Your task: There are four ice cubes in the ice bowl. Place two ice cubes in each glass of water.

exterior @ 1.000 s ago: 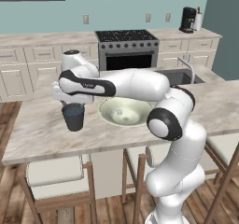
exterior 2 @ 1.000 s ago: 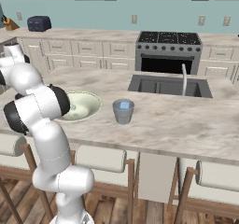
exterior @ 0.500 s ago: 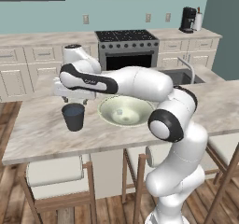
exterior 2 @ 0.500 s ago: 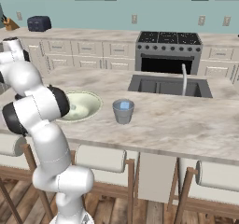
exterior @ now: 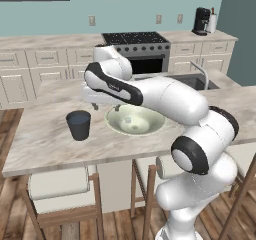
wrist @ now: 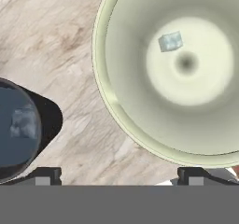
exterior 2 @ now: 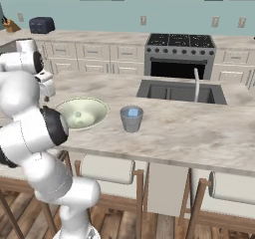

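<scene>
Kitchen island, marbled stone top (exterior: 45, 139); stove and sink behind. Bowl (wrist: 116, 97) sits mid-counter, dark glass (exterior: 79, 125) just beside it on one side, grey glass (exterior 2: 132, 119) on the other, a little further off.

One cube (wrist: 170, 41) lies in the bowl, near the centre dip. A pale cube shape (wrist: 22, 122) shows under the water in the dark glass. The grey glass has something pale blue at its top, probably ice, but count not readable.

Gripper (wrist: 119, 174) hangs above the counter between dark glass and bowl rim. Fingers (wrist: 44, 175) spread wide apart, nothing between them.

Judgement on handling: the cube should be light and rigid, but wet and slick, so likely to squirt out under an off-centre pinch. Best taken on two opposite flat faces, jaws squared to them, coming straight down. The curved bowl floor may let it slide toward the dip if nudged. Bowl wall leaves room for the fingers there.
</scene>
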